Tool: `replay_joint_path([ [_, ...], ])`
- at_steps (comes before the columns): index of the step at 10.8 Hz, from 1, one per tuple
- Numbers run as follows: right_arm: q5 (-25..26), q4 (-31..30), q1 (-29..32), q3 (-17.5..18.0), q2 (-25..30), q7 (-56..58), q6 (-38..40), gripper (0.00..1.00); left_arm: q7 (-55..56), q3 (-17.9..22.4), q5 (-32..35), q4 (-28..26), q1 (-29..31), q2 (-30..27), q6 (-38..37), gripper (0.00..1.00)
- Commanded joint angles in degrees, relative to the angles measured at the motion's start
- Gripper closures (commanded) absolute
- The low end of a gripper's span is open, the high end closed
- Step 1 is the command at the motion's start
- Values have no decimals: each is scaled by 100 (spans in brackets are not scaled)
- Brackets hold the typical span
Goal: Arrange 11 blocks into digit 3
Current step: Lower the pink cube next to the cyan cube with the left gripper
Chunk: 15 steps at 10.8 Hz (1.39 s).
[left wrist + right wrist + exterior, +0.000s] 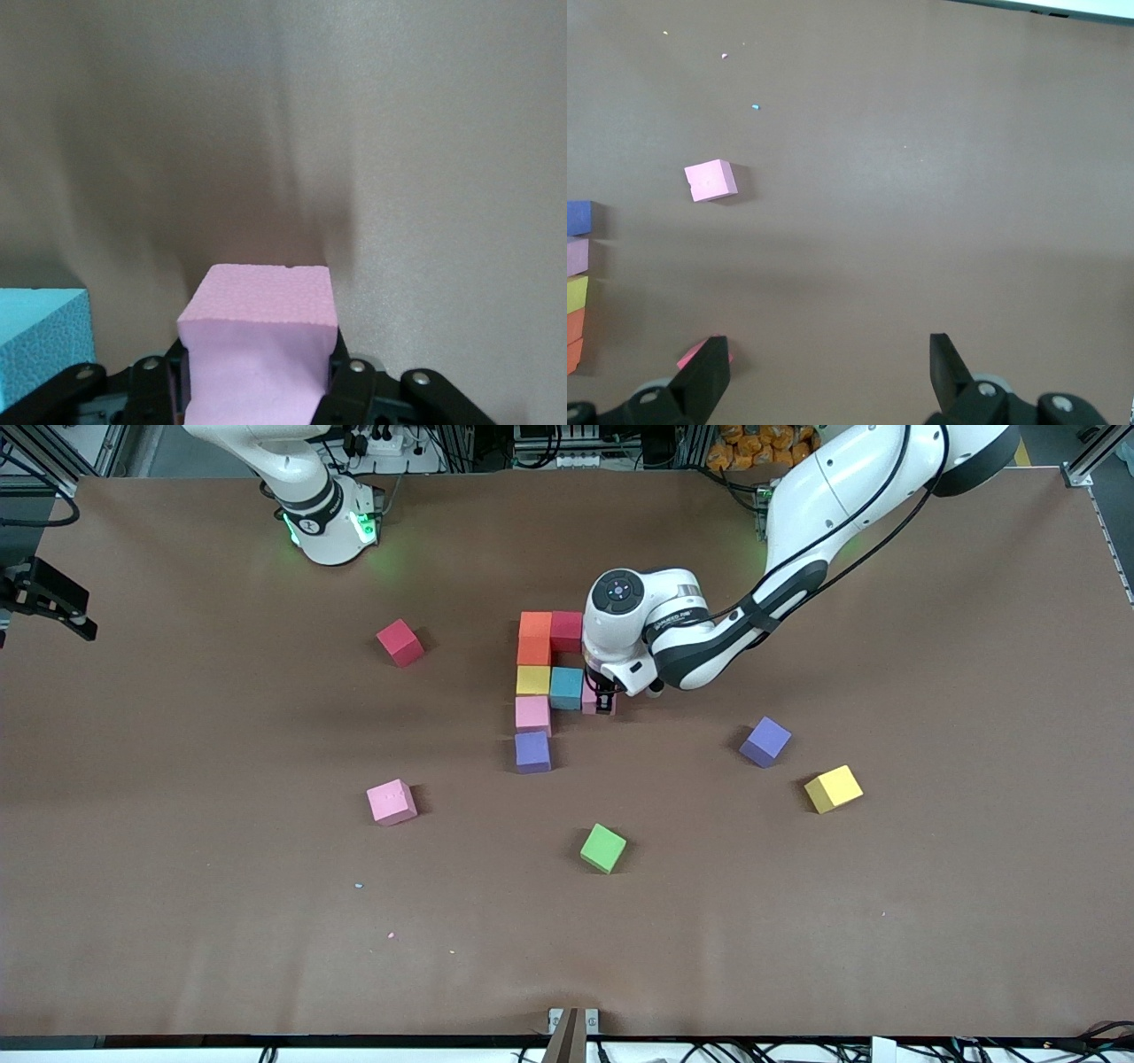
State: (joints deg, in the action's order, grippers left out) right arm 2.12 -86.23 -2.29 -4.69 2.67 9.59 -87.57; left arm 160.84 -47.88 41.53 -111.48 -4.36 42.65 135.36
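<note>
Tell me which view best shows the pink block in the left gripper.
Left wrist view: the pink block fills the foreground, clamped in the left gripper, beside the light blue block. In the front view the arm's hand hides most of it, leaving only a pink sliver. The right wrist view doesn't show it.

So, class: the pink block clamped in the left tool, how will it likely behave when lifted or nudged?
The pink block looks like grainy matte foam, so probably light and grippy rather than slippery. Its flat square faces suggest it would slide, not roll. The left tool is shut on it without visible denting, so it seems fairly firm.
</note>
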Motion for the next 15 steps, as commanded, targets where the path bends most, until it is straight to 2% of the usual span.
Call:
replay_joint_path([
  [1,78,1,194,65,67,-36,11,0,1407,15,215,-49,-231,7,52,1],
  [6,25,-8,344,83,-21,-44,-32,0,1345,-11,215,-67,-215,-151,-71,0],
  [11,-44,88,300,100,-100,-18,11,0,1231,-213,206,-41,-39,-441,-282,0],
  [13,-71,97,212,126,-100,-35,230,0,933,-598,197,-40,486,-503,-378,0],
  [15,-71,80,-25,118,-152,-53,65,0,468,-994,197,-40,1101,-503,-598,0],
])
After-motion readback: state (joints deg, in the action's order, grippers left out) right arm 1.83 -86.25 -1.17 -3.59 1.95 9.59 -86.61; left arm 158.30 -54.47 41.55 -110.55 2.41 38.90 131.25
